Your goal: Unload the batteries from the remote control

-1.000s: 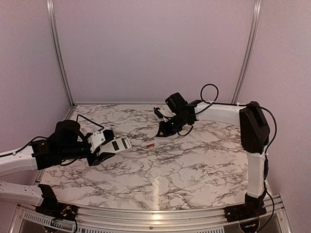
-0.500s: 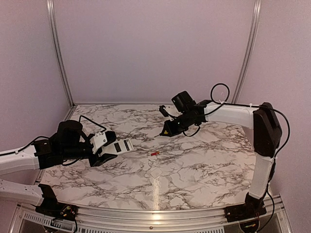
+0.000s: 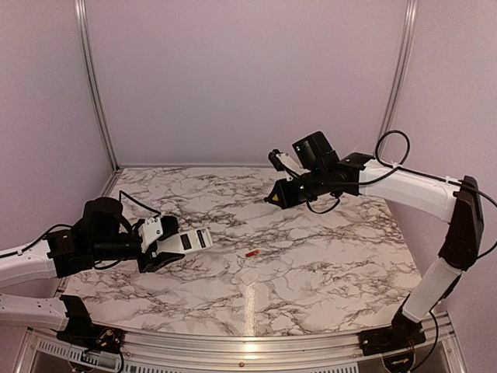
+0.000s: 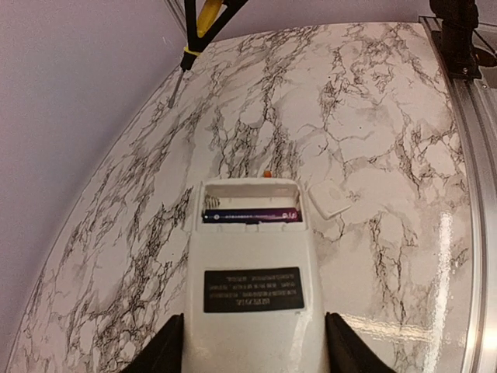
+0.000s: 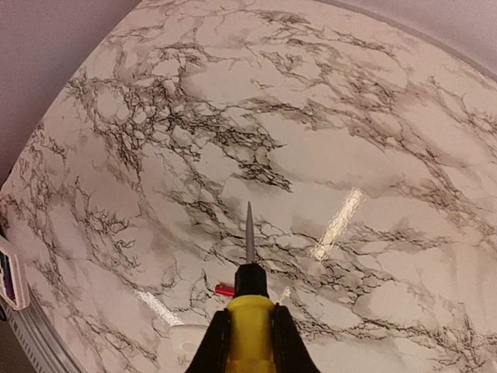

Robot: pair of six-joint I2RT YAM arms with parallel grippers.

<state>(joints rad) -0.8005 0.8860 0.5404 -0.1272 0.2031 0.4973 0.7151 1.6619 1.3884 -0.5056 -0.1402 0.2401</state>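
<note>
worktop (image 3: 326, 256): marbled, glossy; carries the loose parts.
left gripper (image 4: 255, 346): jaws clenched on the remote's lower sides, at the worktop's left.
right gripper (image 5: 248, 342): jaws grasping the screwdriver's handle, raised over the far middle.
remote (image 4: 252, 272): back up, bay open; looks light, stiff, smooth and likely slippery; best held by its long edges, clear of the bay.
screwdriver (image 5: 250, 315): yellow handle, thin tip pointing down; would suit prying.
cover (image 4: 329, 199): off, lying on the worktop near the remote's open end.
dark battery (image 4: 252, 216): lying across the bay, the slot beside it empty; small, hard, round, probably spring-seated; lever one end up.
red battery (image 3: 251, 253): out, on the worktop near the cover; apt to roll.
</note>
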